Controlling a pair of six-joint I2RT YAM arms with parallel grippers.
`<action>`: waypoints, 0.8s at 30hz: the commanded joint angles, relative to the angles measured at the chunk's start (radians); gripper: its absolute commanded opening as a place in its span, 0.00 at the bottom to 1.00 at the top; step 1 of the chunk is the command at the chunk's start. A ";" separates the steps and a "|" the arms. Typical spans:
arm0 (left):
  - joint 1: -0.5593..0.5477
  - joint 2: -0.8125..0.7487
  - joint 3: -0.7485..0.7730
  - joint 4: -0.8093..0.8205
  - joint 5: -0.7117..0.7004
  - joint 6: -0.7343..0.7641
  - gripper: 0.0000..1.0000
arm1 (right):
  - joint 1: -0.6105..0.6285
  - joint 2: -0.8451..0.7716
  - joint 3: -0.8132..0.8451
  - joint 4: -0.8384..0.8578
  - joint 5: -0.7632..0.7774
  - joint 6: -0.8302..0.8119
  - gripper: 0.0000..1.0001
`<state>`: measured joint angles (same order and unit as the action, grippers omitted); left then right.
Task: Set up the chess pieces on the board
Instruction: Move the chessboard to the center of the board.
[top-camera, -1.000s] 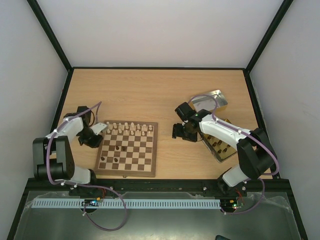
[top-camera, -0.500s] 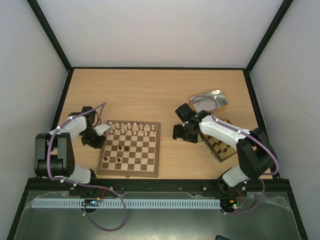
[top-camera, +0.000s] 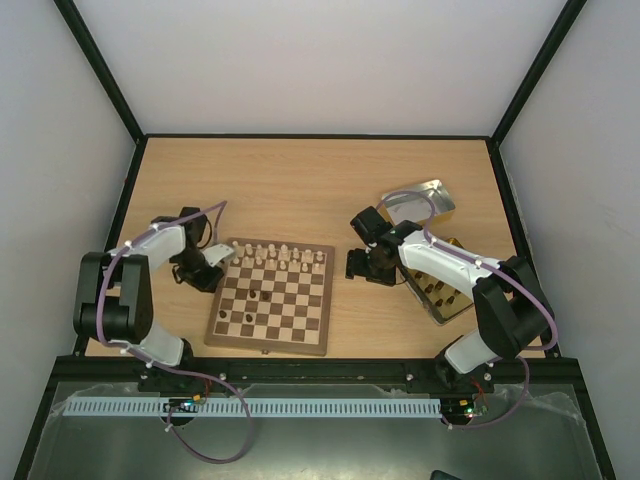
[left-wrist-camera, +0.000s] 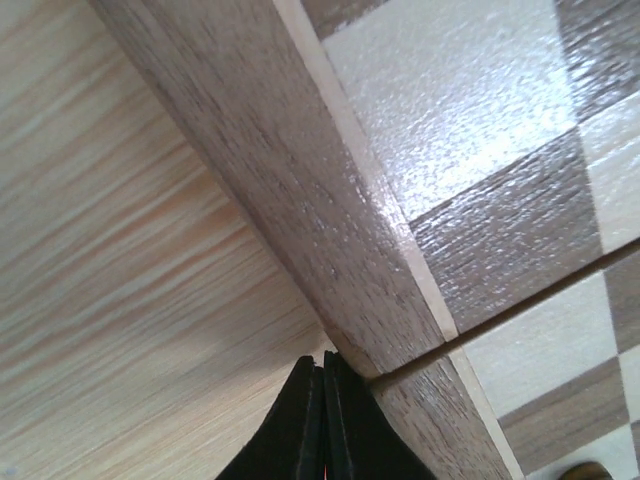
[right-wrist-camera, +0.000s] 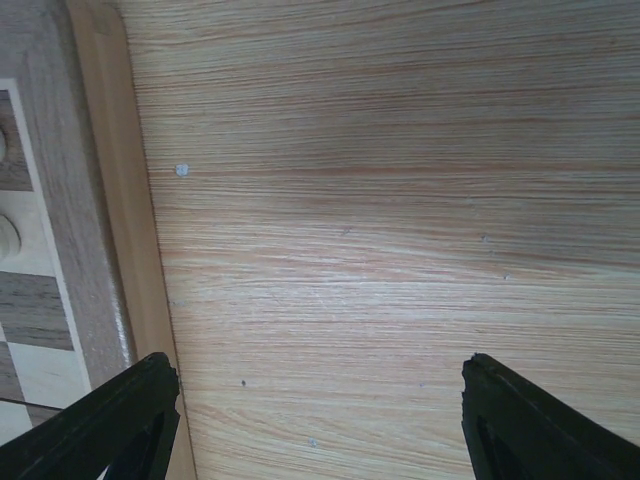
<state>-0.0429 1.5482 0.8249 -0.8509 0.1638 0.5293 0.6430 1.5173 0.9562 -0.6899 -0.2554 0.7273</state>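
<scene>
The brown-and-cream checked board (top-camera: 265, 347) lies left of the middle of the tabletop (top-camera: 300, 180), with pale chess pieces (top-camera: 280, 255) lined along its far side, the left tool (left-wrist-camera: 322, 375) pressed together at its edge and the right tool (right-wrist-camera: 318, 365) spread wide beside it.

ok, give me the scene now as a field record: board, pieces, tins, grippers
board: square wooden chessboard with dark-brown and cream checks, flat on the table
pale pieces: cream chessmen lined along its far side
dark pieces: few dark-brown chessmen on the board; more in the gold-toned rectangular tin
other: silver rectangular metal tin, far right
left gripper: shut, tips at the board's left edge
right gripper: open, above bare table beside the board
</scene>
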 joint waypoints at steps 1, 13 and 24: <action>-0.041 0.017 0.044 -0.023 0.071 -0.018 0.02 | 0.006 -0.018 -0.008 -0.006 0.034 -0.002 0.76; -0.106 0.068 0.048 -0.058 0.096 0.011 0.02 | -0.004 -0.013 -0.005 -0.027 0.080 0.010 0.76; -0.166 0.058 0.049 -0.079 0.115 0.030 0.02 | -0.063 0.038 0.007 -0.003 0.100 0.004 0.50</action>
<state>-0.1867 1.6135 0.8589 -0.8883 0.2359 0.5400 0.5983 1.5318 0.9562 -0.6895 -0.1871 0.7357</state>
